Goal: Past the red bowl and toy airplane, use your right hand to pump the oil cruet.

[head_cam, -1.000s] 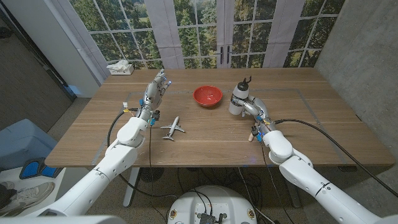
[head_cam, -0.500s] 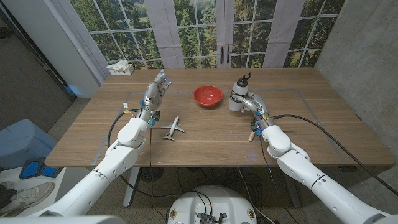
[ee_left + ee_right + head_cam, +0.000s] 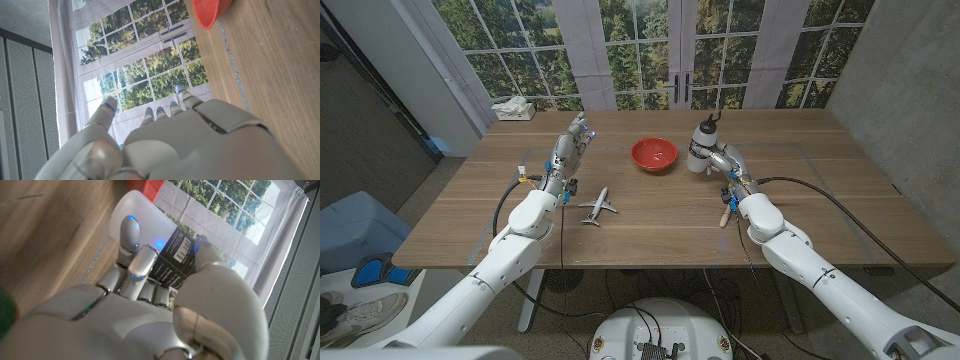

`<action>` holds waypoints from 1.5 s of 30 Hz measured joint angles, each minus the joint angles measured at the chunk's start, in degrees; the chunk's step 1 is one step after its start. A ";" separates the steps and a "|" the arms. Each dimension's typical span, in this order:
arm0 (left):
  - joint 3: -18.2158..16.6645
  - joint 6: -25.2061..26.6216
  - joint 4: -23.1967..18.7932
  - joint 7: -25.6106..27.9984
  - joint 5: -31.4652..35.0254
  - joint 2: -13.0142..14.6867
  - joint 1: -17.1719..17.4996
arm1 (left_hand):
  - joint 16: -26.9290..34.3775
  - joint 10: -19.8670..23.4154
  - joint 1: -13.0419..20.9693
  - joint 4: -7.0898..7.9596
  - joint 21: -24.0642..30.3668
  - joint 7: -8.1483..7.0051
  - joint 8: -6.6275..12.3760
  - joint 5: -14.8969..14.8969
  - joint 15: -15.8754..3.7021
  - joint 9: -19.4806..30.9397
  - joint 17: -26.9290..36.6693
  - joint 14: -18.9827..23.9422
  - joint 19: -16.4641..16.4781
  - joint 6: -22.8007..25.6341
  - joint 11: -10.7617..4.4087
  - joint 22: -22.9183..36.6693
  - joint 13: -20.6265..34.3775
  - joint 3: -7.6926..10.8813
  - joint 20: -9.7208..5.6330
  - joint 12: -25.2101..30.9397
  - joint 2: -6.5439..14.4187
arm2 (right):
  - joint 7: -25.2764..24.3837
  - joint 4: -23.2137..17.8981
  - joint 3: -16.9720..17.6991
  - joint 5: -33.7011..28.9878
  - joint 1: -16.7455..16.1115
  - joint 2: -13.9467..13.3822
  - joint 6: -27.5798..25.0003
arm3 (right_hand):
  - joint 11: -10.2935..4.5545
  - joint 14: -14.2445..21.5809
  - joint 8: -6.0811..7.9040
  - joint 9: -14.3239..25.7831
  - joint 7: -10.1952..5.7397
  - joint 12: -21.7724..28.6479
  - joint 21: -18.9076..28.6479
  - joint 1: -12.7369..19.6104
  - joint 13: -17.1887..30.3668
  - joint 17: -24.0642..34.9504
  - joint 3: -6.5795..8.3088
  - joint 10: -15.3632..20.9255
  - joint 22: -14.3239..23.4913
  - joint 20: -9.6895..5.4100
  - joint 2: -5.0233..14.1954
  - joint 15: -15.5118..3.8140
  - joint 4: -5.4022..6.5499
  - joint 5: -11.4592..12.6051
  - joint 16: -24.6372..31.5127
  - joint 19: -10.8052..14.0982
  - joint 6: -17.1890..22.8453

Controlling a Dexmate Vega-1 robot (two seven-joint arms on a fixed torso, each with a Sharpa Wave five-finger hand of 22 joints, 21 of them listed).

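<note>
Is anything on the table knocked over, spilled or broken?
Nothing stands out. The oil cruet stands upright with the right robot hand around it, the red bowl sits the right way up, and the toy airplane rests on its belly. No spill shows on the table.

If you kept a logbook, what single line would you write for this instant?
right hand: wrapped around oil cruet, pump not pressed | left hand: open, raised, idle | red bowl, toy airplane: untouched
</note>
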 measured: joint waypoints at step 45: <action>-0.56 0.00 -1.01 0.83 0.29 0.23 1.02 | 0.00 0.00 -0.22 -0.15 -0.22 0.00 0.00 0.00 0.00 0.00 0.00 0.00 0.00 0.00 0.00 0.00 0.00 0.16 0.00 0.00 -0.23 | 0.97 9.46 -2.29 -0.45 9.83 3.06 -1.73 | 0.29 0.00 0.15 0.29 -0.17 -1.03 0.00 0.00 3.23 0.00 0.03 0.32 -0.13 0.00 0.00 0.00 0.03 -0.05 0.19 0.01 0.58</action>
